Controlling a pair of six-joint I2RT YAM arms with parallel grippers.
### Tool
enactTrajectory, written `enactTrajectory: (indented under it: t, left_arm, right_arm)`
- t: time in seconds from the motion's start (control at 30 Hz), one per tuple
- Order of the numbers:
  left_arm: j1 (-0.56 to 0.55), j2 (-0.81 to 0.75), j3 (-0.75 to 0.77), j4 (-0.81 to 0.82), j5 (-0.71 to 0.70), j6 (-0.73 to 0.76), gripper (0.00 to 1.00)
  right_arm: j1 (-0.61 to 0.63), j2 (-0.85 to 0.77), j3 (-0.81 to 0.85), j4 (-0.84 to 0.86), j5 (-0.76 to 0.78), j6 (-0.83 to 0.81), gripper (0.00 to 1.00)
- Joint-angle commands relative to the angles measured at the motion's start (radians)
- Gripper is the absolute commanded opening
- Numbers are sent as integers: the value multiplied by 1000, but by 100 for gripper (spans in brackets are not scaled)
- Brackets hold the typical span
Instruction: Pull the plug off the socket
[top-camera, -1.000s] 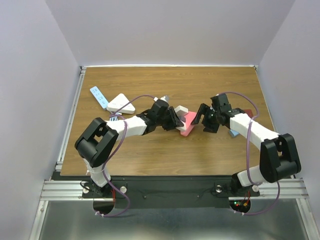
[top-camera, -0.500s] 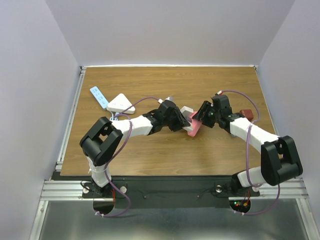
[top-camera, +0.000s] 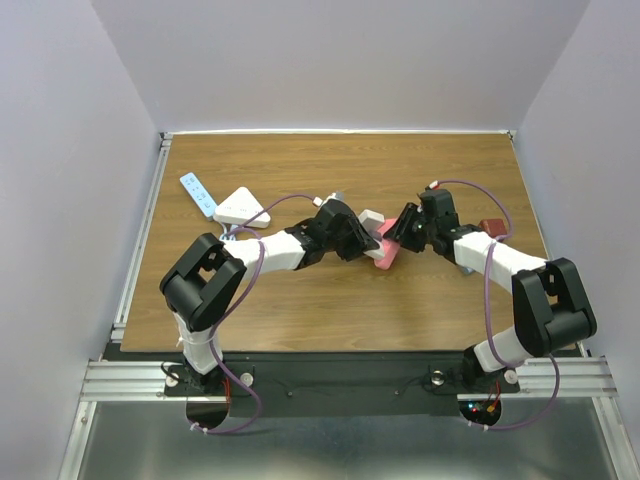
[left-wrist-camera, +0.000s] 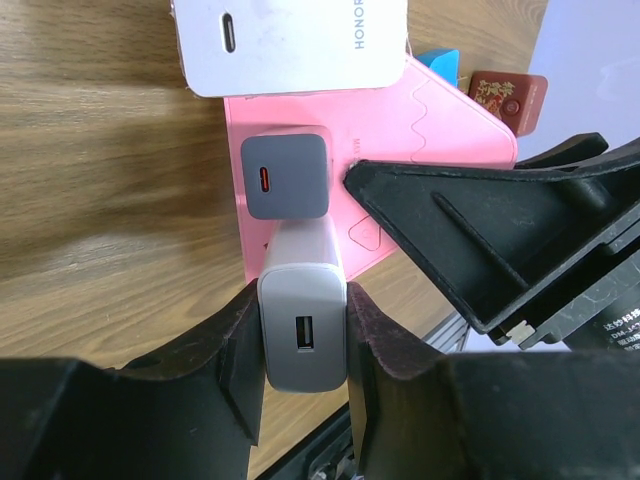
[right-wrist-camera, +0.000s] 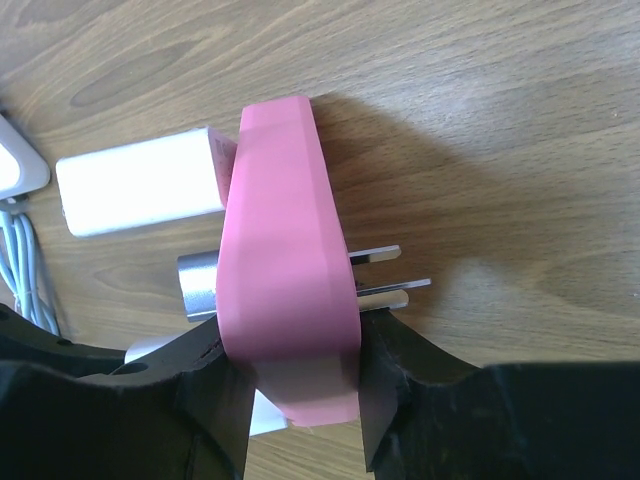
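A pink socket block (top-camera: 386, 256) is held tilted in the air over the table's middle, with three chargers plugged into it. My left gripper (left-wrist-camera: 303, 335) is shut on the nearest one, a white plug (left-wrist-camera: 302, 300) with a USB port, still seated in the pink socket (left-wrist-camera: 440, 130). A grey plug (left-wrist-camera: 287, 177) and a white HONOR charger (left-wrist-camera: 290, 40) sit beyond it. My right gripper (right-wrist-camera: 300, 370) is shut on the socket's edge (right-wrist-camera: 285, 270); its metal prongs (right-wrist-camera: 385, 275) stick out to the right. In the top view both grippers, left (top-camera: 358, 243) and right (top-camera: 398, 236), meet at the socket.
A white triangular power strip (top-camera: 241, 207) and a blue-and-white strip (top-camera: 198, 194) lie at the back left, with cables. A dark red item (top-camera: 493, 229) and a small blue item (left-wrist-camera: 440, 65) lie to the right of the socket.
The right gripper closed on the socket. The right gripper moved slightly toward the back and shut on the pink block, which is held tilted in the air. The left gripper shifted slightly right with the plug.
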Motion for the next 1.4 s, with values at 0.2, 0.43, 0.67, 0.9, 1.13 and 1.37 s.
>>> enactTrajectory:
  t: [0.2,0.43,0.67,0.9,1.13,1.37]
  left_arm:
    - [63,-163,-61,45,27,189,0]
    - [72,-252,-122,59,33,343,0]
    - [86,-400,-294,179,-53,300,0]
    - [89,-552,-463,404,-133,146,0]
    - [89,-543,-485,469,-115,85,0]
    - [86,-459,-352,256,-95,191,0]
  right_arm:
    - [14,3,1,-47,129,-102,0]
    - [14,17,-9,-62,190,-130,0]
    - [14,23,-2,-62,178,-116,1]
    - [14,25,-9,-61,167,-88,0]
    - [15,25,-2,-52,150,-59,0]
    - [14,-40,63,-58,110,-35,0]
